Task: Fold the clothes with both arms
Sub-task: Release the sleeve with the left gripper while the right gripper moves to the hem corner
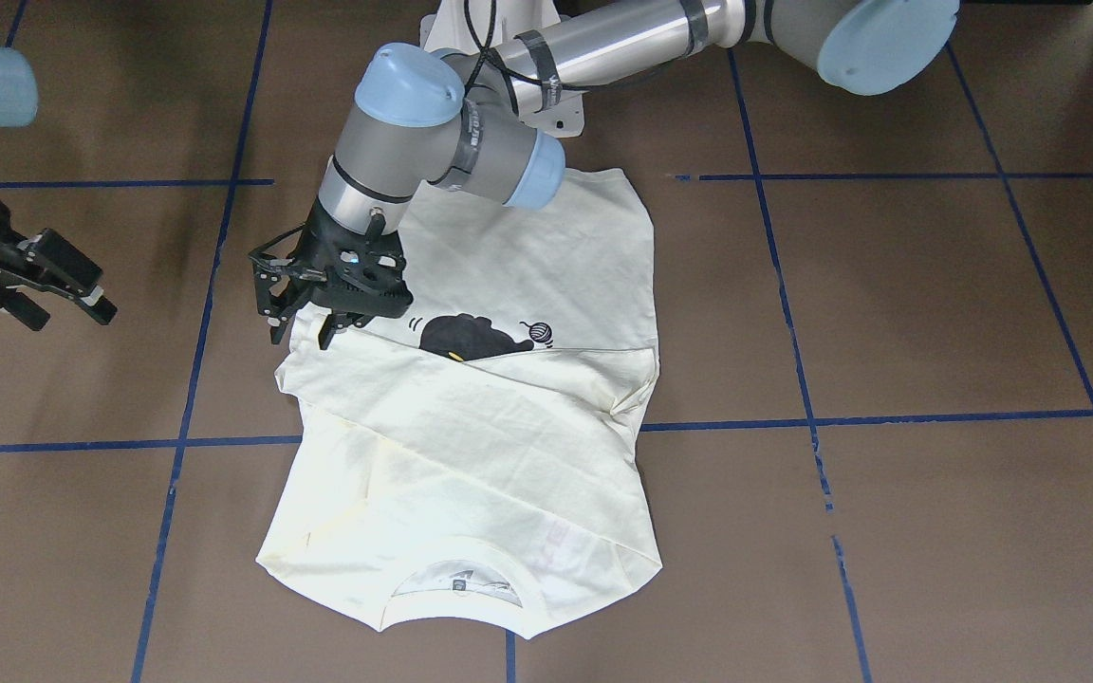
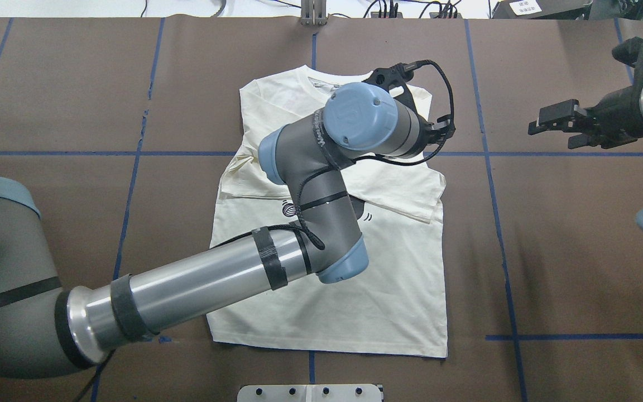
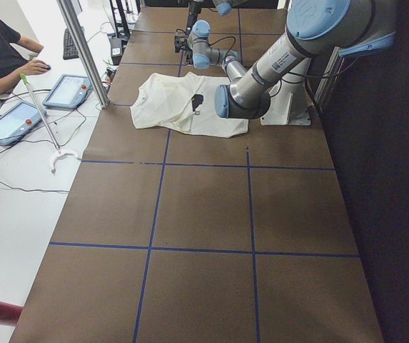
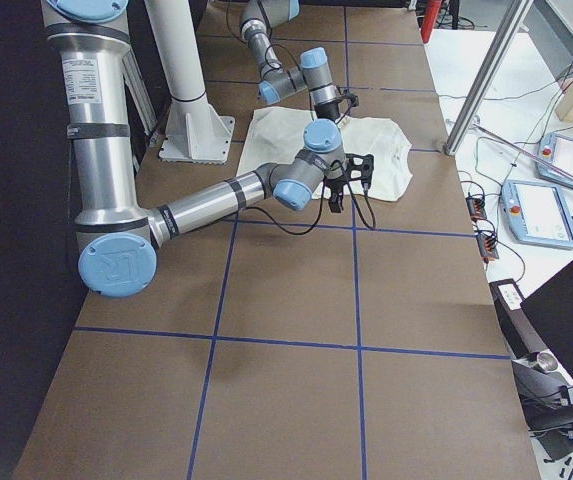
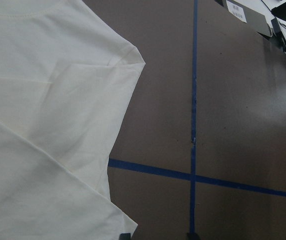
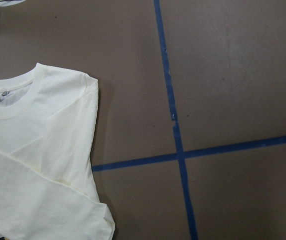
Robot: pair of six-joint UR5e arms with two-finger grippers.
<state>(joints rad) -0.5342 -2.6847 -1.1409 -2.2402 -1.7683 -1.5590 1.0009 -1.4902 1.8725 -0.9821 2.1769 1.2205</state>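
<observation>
T-shirt point(image 1: 471, 446) edge beneath left end effector point(image 1: 302, 334), perhaps touching.

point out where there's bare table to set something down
Wide bare table on the robot's left of the T-shirt, and near-side squares on its right. Crowded: the left tool over the shirt's right edge, the right tool hovering just beyond.

Seen from behind the robot, the T-shirt point(image 2: 388, 301) lies flat at the middle of the table point(image 2: 550, 251), collar point(image 1: 456, 562) toward twelve o'clock, hem point(image 2: 327, 341) toward six. The left arm point(image 2: 198, 285) reaches in from eight o'clock across it. The left gripper point(image 1: 302, 339) sits over its two o'clock edge, perhaps touching. The right gripper point(image 1: 72, 318) hangs well apart at three o'clock.
</observation>
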